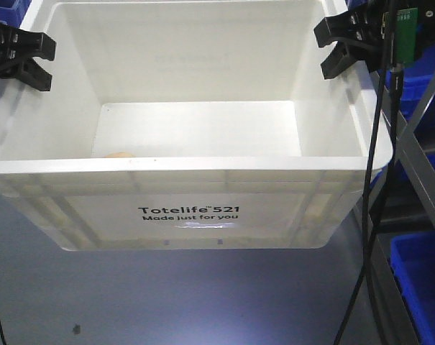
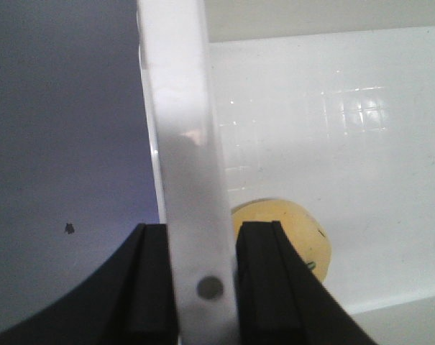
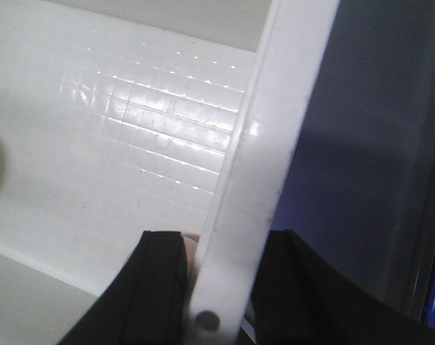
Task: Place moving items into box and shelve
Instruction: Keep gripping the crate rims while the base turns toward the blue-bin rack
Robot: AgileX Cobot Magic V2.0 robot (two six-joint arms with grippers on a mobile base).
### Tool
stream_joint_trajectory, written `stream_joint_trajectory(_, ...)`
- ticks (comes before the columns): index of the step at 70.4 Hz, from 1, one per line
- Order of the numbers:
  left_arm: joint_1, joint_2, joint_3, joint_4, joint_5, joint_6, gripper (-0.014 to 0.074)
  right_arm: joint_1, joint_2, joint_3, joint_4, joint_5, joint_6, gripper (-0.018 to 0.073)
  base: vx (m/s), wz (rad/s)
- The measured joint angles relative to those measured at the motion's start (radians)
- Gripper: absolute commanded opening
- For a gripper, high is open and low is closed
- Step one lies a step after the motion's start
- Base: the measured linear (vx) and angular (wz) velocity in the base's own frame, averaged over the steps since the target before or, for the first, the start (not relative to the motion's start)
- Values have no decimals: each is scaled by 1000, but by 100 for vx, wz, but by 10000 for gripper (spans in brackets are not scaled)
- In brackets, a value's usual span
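Box of white plastic has dark words in front. Left black claw and right black claw each pinch its side rim tight.

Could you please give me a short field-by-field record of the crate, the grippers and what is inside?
box: white crate printed "Totelife 521", open top
left gripper: fingers clamped on the crate's left side rim
right gripper: fingers clamped on the right side rim
contents: cream ball on the crate floor near the left wall; other contents cannot be told
surroundings: blue bins on the right
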Motion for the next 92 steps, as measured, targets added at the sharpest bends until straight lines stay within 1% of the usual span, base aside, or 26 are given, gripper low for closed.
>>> stream_joint_trajectory(27, 0, 0, 0, 0, 0, 0, -17, 0, 0, 0, 0, 0, 0, -12, 47, 9)
stream_joint_trajectory(43, 0, 0, 0, -2, -1, 0, -17, 0, 0, 0, -3, 0, 0, -12, 43, 27)
stream_joint_trajectory(65, 0, 0, 0, -2, -2, 0, -17, 0, 0, 0, -3, 0, 0, -12, 35, 53)
stream_joint_trajectory(92, 0, 0, 0, 0, -3, 0, -17, 0, 0, 0, -1, -1, -1, -12, 24, 72)
